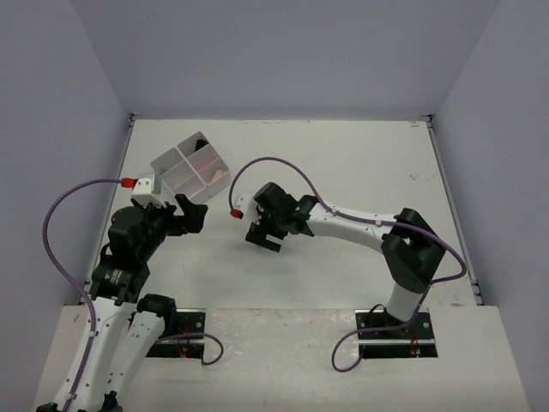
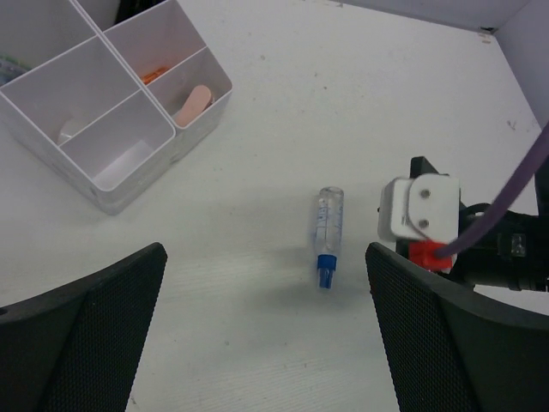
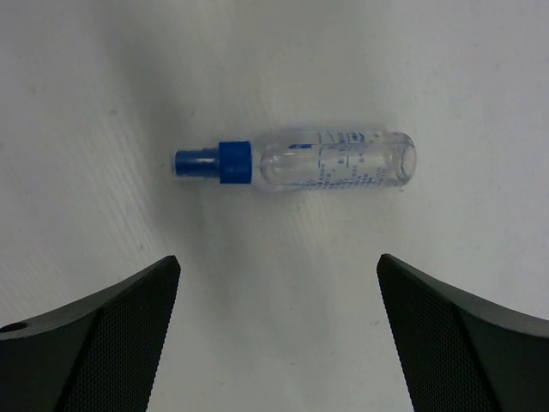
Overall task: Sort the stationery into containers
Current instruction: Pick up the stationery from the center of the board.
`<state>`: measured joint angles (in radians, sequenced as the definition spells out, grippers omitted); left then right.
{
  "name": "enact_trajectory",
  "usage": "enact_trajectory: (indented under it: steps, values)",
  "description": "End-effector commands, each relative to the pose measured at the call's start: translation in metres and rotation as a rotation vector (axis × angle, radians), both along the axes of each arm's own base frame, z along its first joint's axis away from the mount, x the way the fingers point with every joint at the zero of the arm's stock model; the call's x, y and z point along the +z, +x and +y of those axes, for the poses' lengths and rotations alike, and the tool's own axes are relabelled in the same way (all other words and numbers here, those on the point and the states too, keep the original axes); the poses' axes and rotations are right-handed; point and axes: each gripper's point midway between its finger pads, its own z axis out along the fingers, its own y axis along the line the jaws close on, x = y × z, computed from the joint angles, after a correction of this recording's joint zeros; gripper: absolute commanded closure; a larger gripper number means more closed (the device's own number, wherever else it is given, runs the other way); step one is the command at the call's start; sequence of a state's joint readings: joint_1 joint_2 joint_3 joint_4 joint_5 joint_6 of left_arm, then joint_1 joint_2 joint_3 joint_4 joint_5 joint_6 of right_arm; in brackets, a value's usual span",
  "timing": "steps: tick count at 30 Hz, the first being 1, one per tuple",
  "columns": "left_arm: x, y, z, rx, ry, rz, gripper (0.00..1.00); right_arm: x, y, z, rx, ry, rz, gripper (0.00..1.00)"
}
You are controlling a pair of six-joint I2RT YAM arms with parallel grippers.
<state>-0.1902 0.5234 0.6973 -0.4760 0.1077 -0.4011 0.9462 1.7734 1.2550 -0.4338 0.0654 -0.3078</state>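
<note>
While the right gripper [image 3: 279,262] is hanging low over the white table [image 1: 369,163] with its two dark mesh-faced fingers [image 3: 103,339] spread wide and nothing between them, we are listing what surrounds it.

- Spray bottle [image 3: 300,160]: small, clear, blue-capped. It is lying on its side just beyond the fingertips, crosswise to them and touching neither. Its cap is pointing left in the right wrist view.
- Left gripper [image 2: 266,253]: it is also standing wide open and empty, facing the bottle from the tray's side.
- White wrist block [image 2: 419,209] of the right arm, with a red plug and a purple cable [image 2: 506,202]: it is sitting just beside the bottle in the left wrist view and crowding that flank.
- Tray [image 2: 137,187]: white, translucent, with six compartments. It is resting cornerwise at the far left of the table, well apart from the bottle.
- Tray contents: a peach piece [image 2: 193,103] is lying in one compartment and an orange piece [image 2: 153,75] in the next. We cannot tell what the pale scrap in a third one is.
- Obstruction: in the overhead view the left gripper is hovering just beside the tray's near corner.
- Open room: bare tabletop is lying between bottle and tray, and more is running out to the far and right edges.
- Bounds: pale walls [image 1: 283,51] are closing in the left, far and right sides, and the tray is sitting near the left one.
</note>
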Motion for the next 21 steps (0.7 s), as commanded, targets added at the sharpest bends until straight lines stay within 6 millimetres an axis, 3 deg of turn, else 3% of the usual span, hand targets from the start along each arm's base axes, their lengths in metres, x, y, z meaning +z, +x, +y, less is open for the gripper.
enact_trajectory:
  steps: [1, 9, 21]
  values:
    - [0.007, -0.002, -0.006, -0.040, -0.012, -0.044, 0.00, 0.028, 0.007, 0.011, 0.565, 0.001, -0.176, 0.03]
    - [0.014, -0.007, -0.009, -0.065, -0.017, -0.088, 0.00, 0.007, 0.055, 0.000, 0.765, -0.155, -0.253, 0.09]
    - [0.016, -0.009, -0.014, -0.098, -0.022, -0.106, 0.00, -0.013, 0.077, 0.026, 0.894, -0.178, -0.299, 0.10]
